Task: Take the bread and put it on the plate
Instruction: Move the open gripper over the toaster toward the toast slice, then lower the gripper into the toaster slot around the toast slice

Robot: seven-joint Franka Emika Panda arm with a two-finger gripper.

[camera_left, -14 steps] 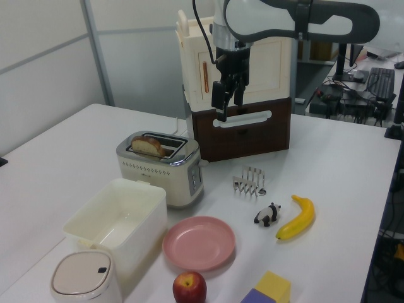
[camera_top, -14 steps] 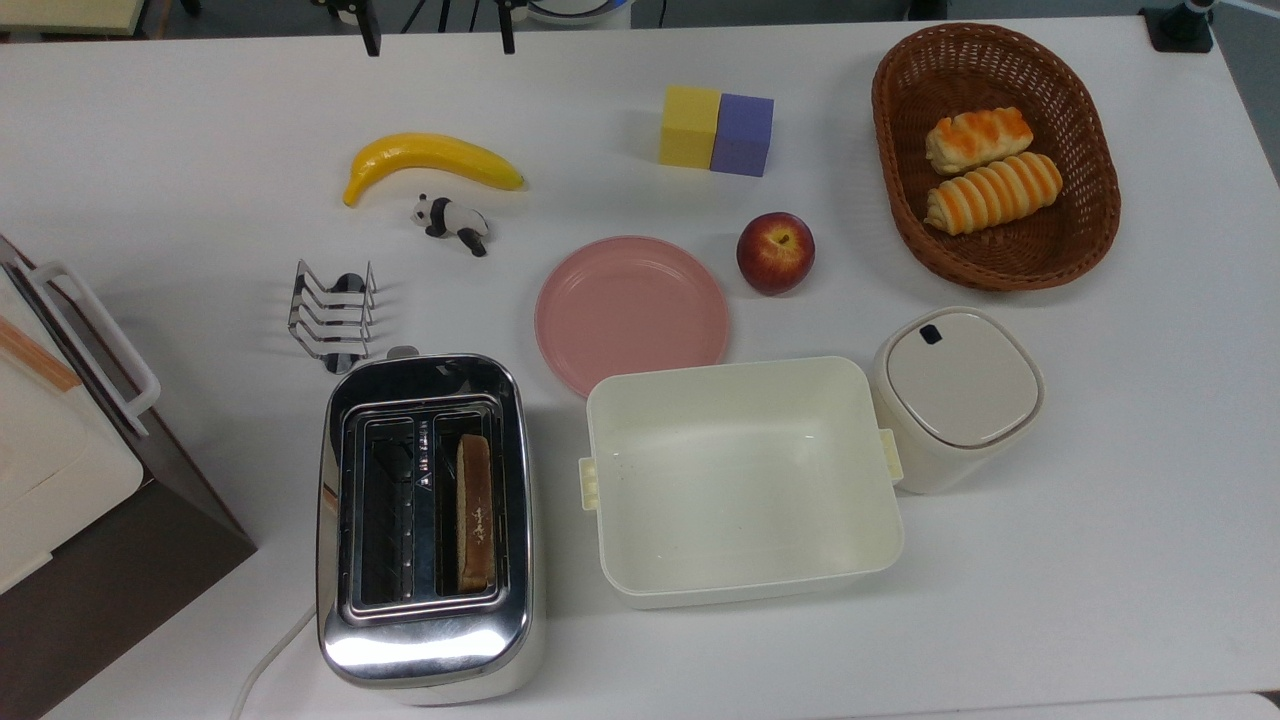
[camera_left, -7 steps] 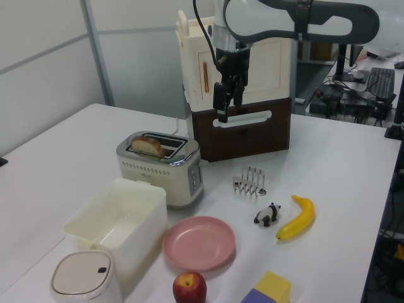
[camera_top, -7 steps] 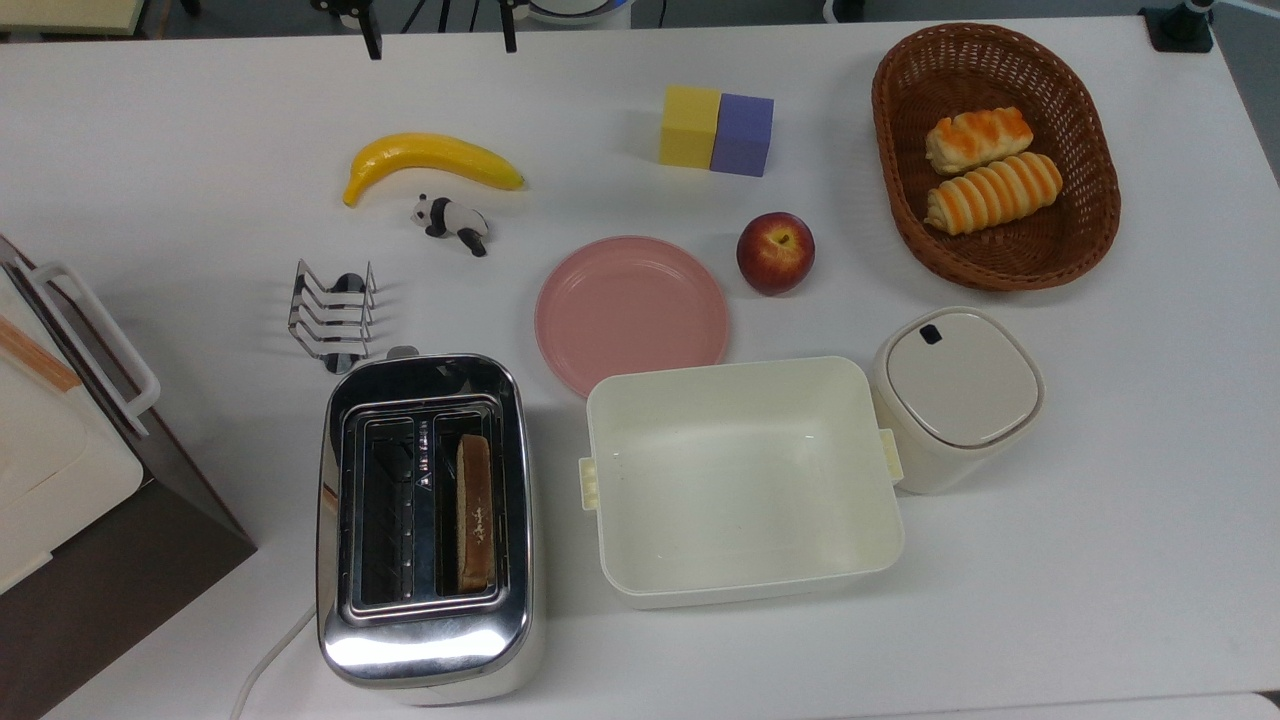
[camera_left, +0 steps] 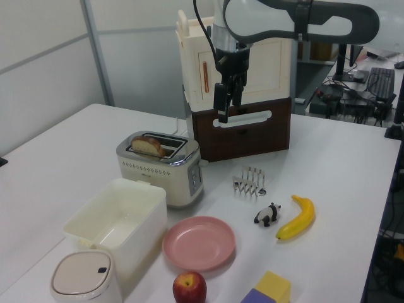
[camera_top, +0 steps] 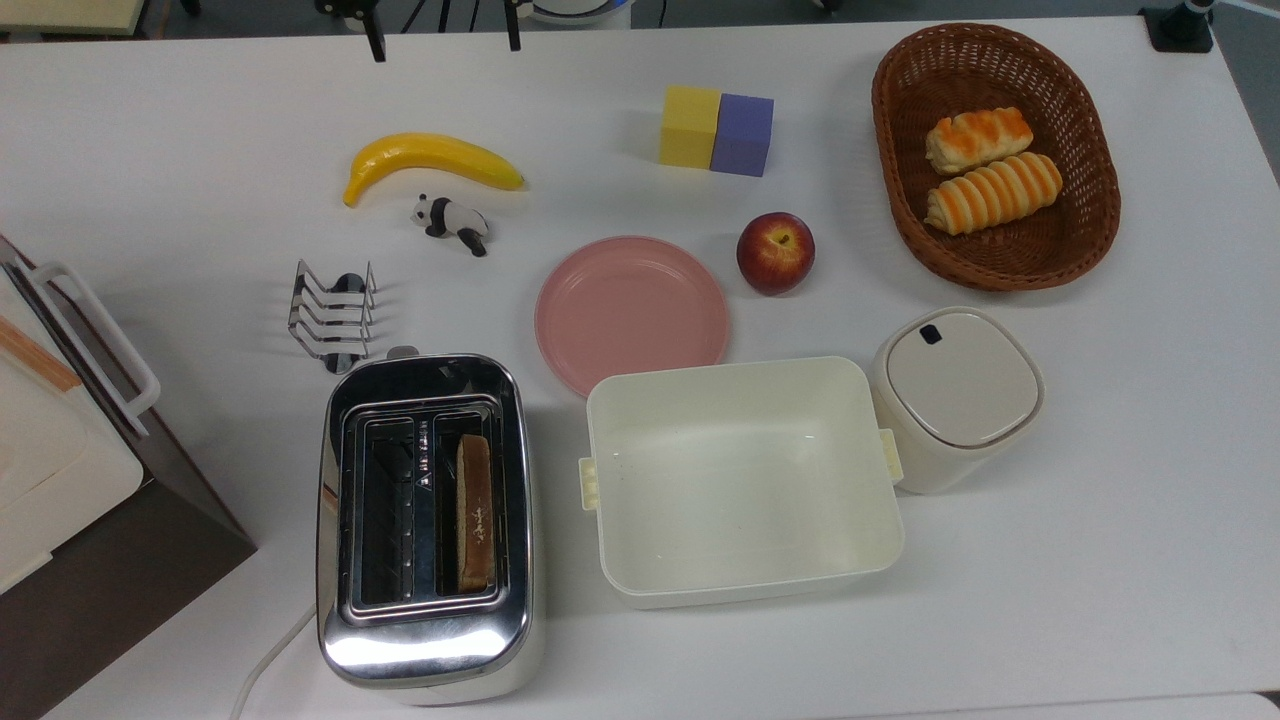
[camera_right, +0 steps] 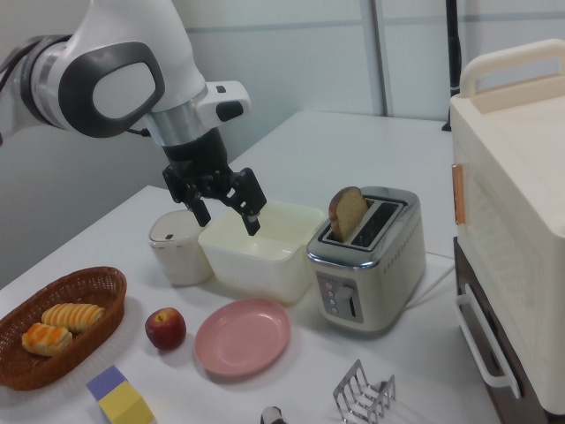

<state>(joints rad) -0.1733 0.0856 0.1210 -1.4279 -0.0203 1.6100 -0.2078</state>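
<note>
The bread point(camera_top: 474, 510) is a brown slice standing upright in the right-hand slot of the chrome toaster point(camera_top: 425, 640); its rounded top sticks out in the left view point(camera_left: 148, 146) and the right view point(camera_right: 348, 214). The pink plate point(camera_top: 630, 312) lies bare on the table between toaster and apple, as the left view point(camera_left: 199, 242) and the right view point(camera_right: 243, 336) confirm. My gripper point(camera_right: 228, 215) hangs open and holds nothing, high above the table. In the left view the gripper point(camera_left: 226, 106) is to the right of and above the toaster, in front of the cabinet.
A cream tub point(camera_top: 742, 480) and a lidded canister point(camera_top: 958, 395) stand right of the toaster. Around the plate are an apple point(camera_top: 775, 252), a toast rack point(camera_top: 333, 314), a panda figure point(camera_top: 452, 222), a banana point(camera_top: 430, 160), two blocks point(camera_top: 716, 130) and a basket of rolls point(camera_top: 995, 155). A cabinet point(camera_left: 240, 95) stands behind.
The gripper has shifted only very slightly in the left view and stays open. Nothing on the table has moved.
</note>
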